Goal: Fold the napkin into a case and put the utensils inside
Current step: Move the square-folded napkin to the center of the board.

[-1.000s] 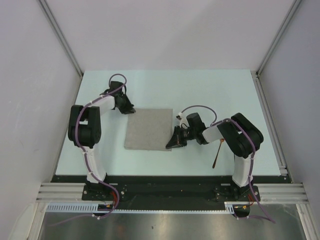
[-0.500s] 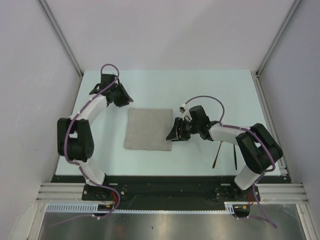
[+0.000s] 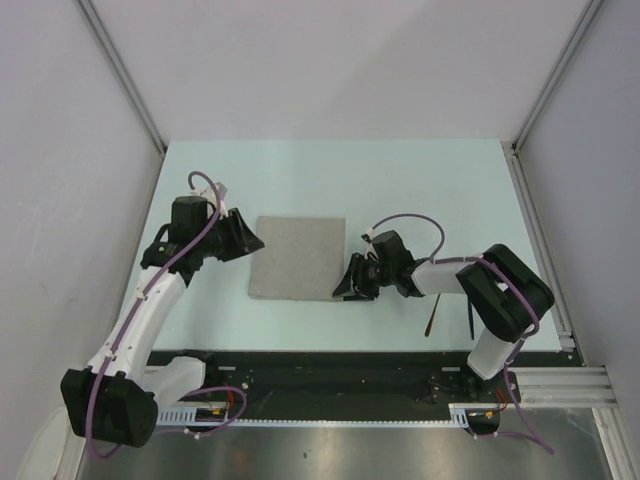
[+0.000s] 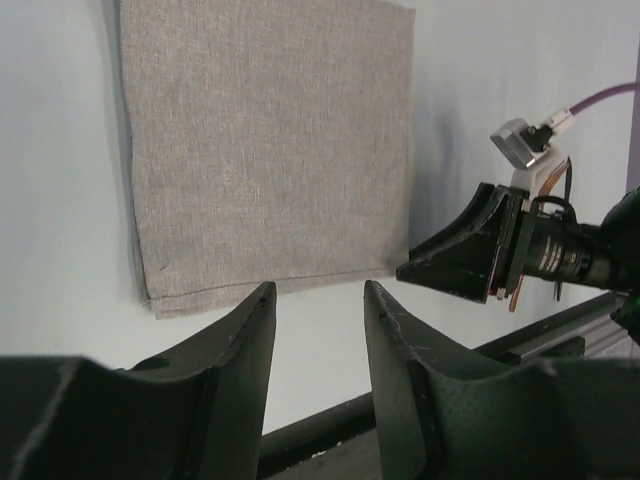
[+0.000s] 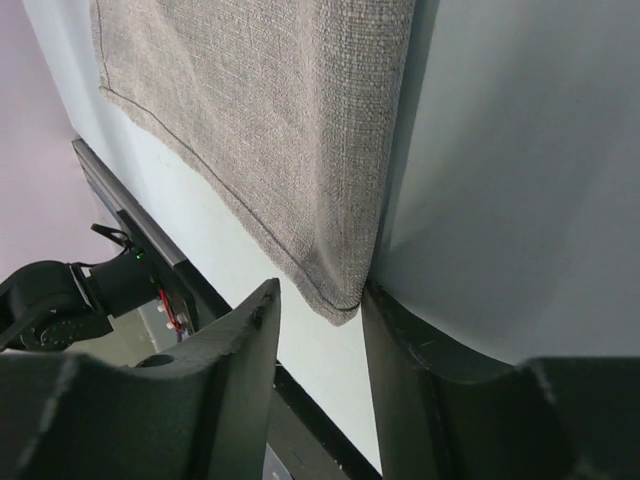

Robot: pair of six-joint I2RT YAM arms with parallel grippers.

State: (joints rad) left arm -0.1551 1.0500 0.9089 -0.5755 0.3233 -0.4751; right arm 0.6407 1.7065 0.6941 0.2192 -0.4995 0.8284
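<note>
Fork [image 3: 432, 318] only in top view, napkin [image 5: 260, 120] corner between parted right gripper [image 5: 320, 290], left gripper [image 4: 318, 290] parted, only right arm low.

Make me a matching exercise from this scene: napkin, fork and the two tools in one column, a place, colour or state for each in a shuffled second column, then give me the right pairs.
Column one
1. napkin
2. fork
3. left tool
4. right tool

Column two
A. open, at the napkin's near right corner
B. copper-orange
C. grey-beige, lying flat
D. open, beside the napkin's left edge

Pairs: 1-C, 2-B, 3-D, 4-A
</note>
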